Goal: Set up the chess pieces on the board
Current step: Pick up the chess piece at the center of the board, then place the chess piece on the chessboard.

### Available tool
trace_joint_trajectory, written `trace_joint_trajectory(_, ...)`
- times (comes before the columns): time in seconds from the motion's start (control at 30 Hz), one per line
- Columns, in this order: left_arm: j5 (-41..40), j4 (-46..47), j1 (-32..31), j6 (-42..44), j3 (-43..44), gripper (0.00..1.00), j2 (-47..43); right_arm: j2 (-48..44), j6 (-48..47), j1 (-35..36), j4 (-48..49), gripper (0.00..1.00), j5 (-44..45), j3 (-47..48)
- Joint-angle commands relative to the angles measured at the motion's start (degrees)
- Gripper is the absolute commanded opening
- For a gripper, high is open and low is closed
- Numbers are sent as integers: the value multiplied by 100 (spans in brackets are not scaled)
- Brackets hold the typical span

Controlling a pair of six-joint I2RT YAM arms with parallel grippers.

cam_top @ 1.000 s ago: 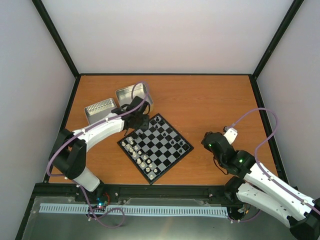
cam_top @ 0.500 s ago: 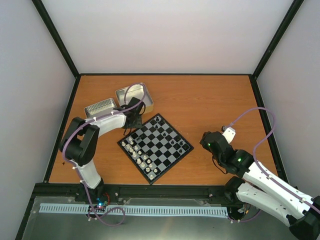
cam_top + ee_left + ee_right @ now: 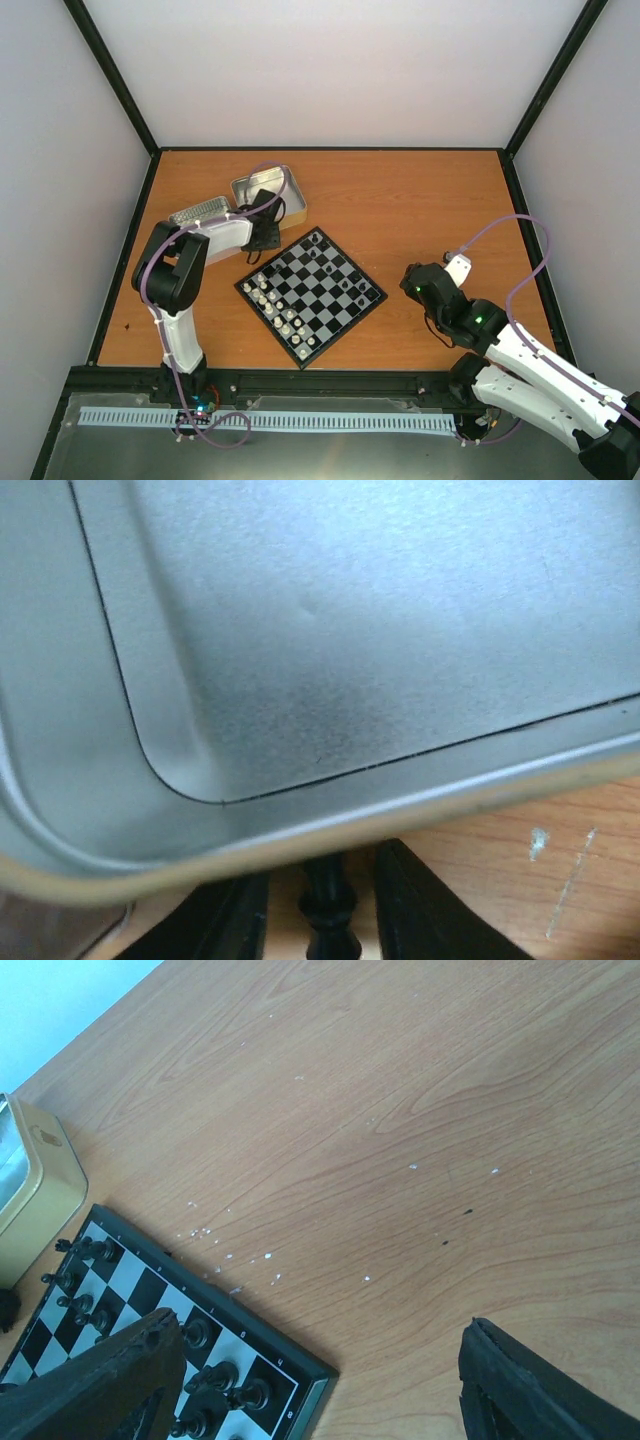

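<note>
The board (image 3: 311, 295) lies turned like a diamond in the middle of the table. White chess pieces (image 3: 275, 305) line its near-left side and black ones (image 3: 345, 275) its far-right side. My left gripper (image 3: 262, 235) is down at the table beside the near edge of a silver tin (image 3: 350, 660). A black chess piece (image 3: 328, 910) sits between its fingers (image 3: 420, 910), with a strip of wood showing on each side of it. My right gripper (image 3: 415, 285) hovers wide open and empty to the right of the board's corner (image 3: 250, 1332), where black pieces (image 3: 215, 1375) stand.
Two silver tins sit at the back left: an open one (image 3: 268, 190) and a ribbed one (image 3: 198, 213) beside it. The open tin's edge (image 3: 35, 1190) shows in the right wrist view. Black frame rails border the table.
My left gripper has moved from the board's far-left corner back toward the tin, its elbow folding in, and its jaws have narrowed. The right arm has stayed still.
</note>
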Motion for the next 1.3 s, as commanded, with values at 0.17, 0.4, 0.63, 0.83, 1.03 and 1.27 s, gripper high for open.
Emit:
trace_joint_trajectory(0.17,217,50,130,-17,275,11,160,-43,76,-38,50,75,182,-2)
trace_joint_trajectory(0.4,942,253,130,-30,-280,8,-760,65,-553,-38,606,75,-266,-10)
trace_joint_trajectory(0.63,2274,563,128,-148,-823,11,-2267,495,-1474,-38,1580,75,-1260,89)
trace_joint_trajectory(0.83,3877,999,-173,847,-769,14,-3056,1002,-2100,-43,2117,77,-2275,508)
trace_joint_trajectory(1.03,4632,1473,-597,1283,-707,13,-3449,1418,-2320,-156,2096,77,-3323,1395)
trace_joint_trajectory(1.27,5401,1885,-810,1841,-862,13,-3947,1979,-2387,-483,1660,78,-4415,2695)
